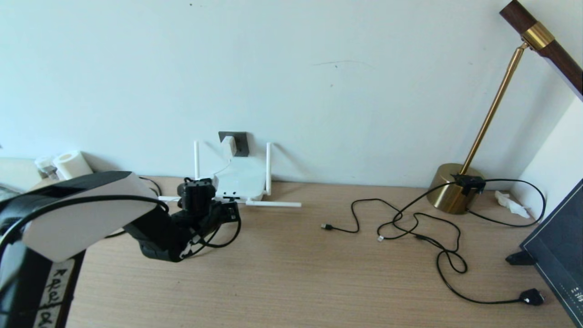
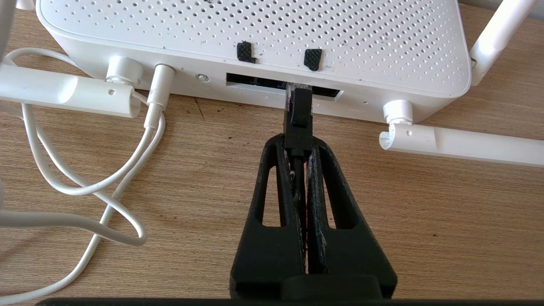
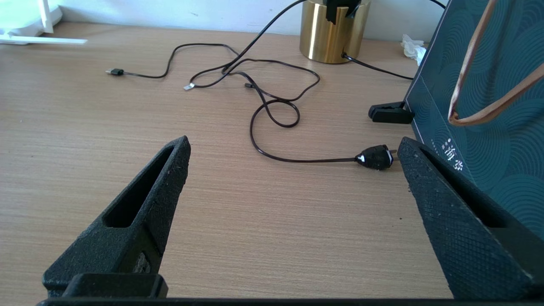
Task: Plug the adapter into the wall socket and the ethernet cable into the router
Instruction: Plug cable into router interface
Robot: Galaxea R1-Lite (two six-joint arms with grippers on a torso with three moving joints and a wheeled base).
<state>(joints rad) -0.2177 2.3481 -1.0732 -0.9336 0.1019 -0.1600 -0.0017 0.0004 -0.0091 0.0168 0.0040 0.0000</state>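
Observation:
The white adapter (image 1: pixel 229 146) sits in the dark grey wall socket (image 1: pixel 242 142), with its thin white cord (image 2: pixel 106 187) running down to the router. The flat white router (image 1: pixel 240 178) (image 2: pixel 255 38) lies below the socket, two antennas upright and two flat on the desk. My left gripper (image 1: pixel 229 212) (image 2: pixel 298 142) is shut on the black plug of the ethernet cable (image 2: pixel 299 114). The plug's clear tip is at the mouth of the router's dark port slot (image 2: pixel 255 79). My right gripper (image 3: pixel 294 142) hovers open over bare desk, out of the head view.
A brass lamp (image 1: pixel 451 191) stands at the back right, thin black cords (image 1: pixel 410 223) sprawling in front of it. A small black plug (image 1: pixel 532 297) (image 3: pixel 376 157) lies near a dark teal bag (image 1: pixel 560 246) (image 3: pixel 488 85). A paper roll (image 1: pixel 72 164) stands at the back left.

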